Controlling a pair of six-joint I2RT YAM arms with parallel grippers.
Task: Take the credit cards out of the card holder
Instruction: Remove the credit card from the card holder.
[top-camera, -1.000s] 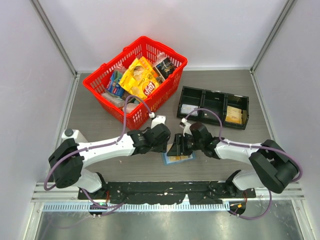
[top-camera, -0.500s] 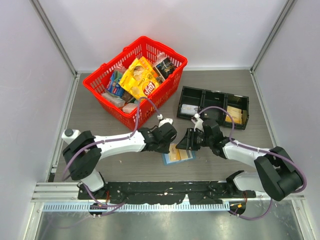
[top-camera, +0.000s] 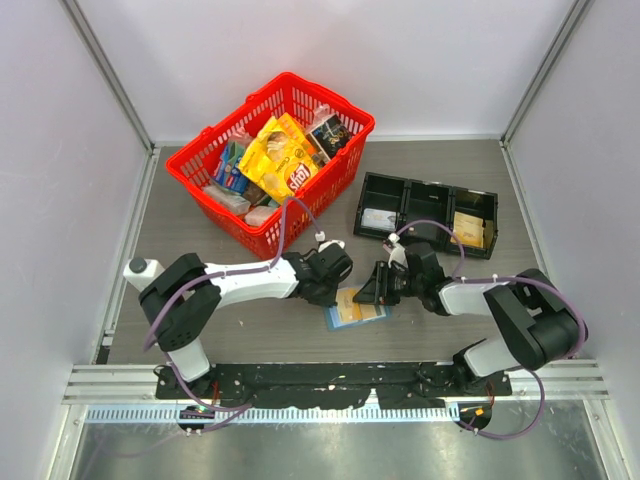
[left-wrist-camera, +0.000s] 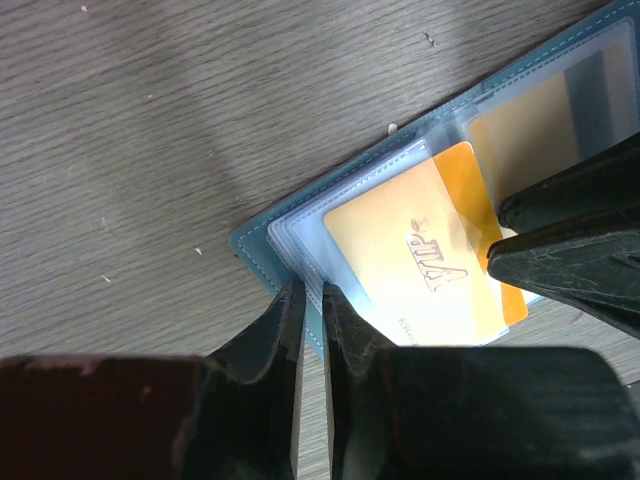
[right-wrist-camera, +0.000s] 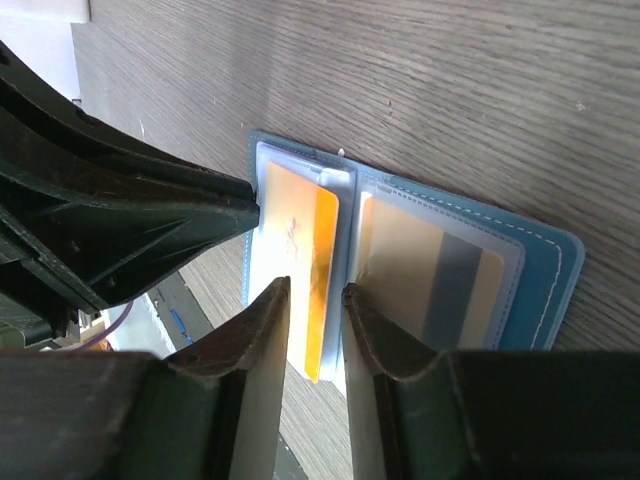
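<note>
**Top view.** Illumination is bright, even and diffuse, coming from above. The table (top-camera: 470, 170) carries no hard shadows. Soft, short ones lie under the arms (top-camera: 240, 285) toward the near edge and beside the basket (top-camera: 195, 165) at the far left corner. The snack bags (top-camera: 280, 155) show small glare spots. The enclosure posts (top-camera: 110, 70) stay straight out to the frame edges.

**Left wrist view.** Wood grain and the print on the credit card (left-wrist-camera: 400, 250) are sharp. The left gripper (left-wrist-camera: 312, 290) is dark, underexposed and out of focus. The clear pockets of the card holder (left-wrist-camera: 255, 250) give a milky sheen.

**Right wrist view.** The table is equally sharp. The right gripper (right-wrist-camera: 314, 290) is blurred and nearly black. A blown-out white patch sits in the top left corner.
</note>
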